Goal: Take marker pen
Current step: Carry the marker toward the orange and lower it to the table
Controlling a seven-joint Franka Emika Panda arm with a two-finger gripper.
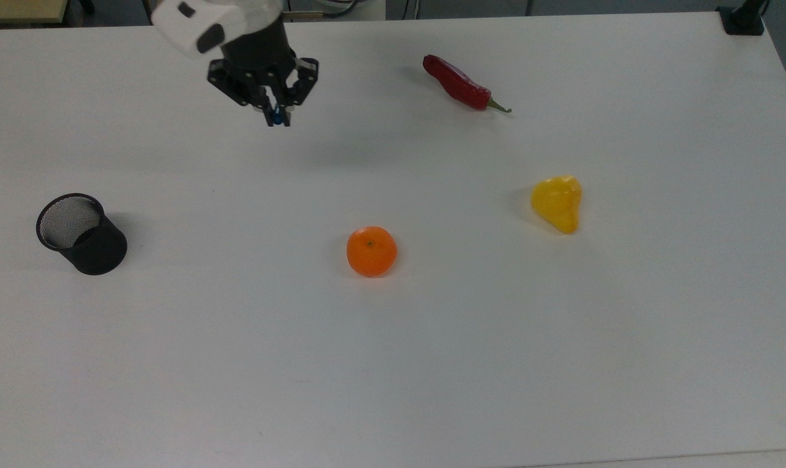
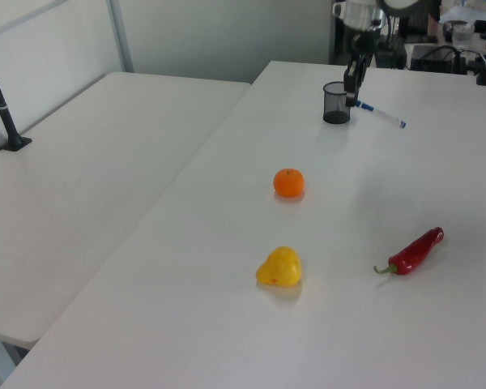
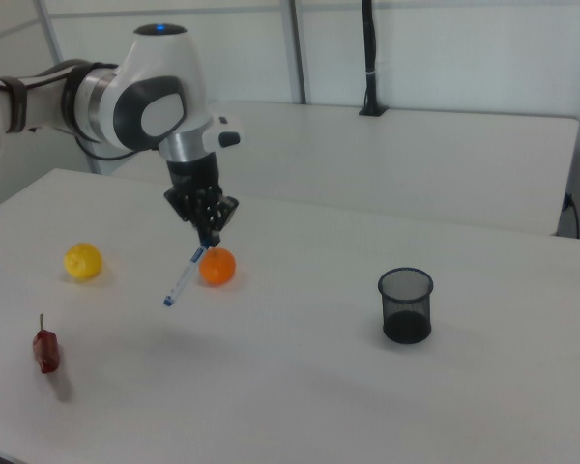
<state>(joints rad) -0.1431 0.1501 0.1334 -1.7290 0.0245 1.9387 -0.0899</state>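
The black two-finger gripper (image 3: 207,235) grips one slim white, blue-capped marker pen (image 3: 185,276) by its upper end, slanting downward above the white table (image 3: 300,387).

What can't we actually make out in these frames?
- Marker pen in the top view: its barrel is hidden beneath the claw; just a blue bit peeks out.
- The pen's label: too small to read in the left view and right view.
- Inside of the black mesh cup: the bottom is too dark to tell in the right view, and its wall hides it in the left view.
- Arm base: cut off by the top view's upper edge.
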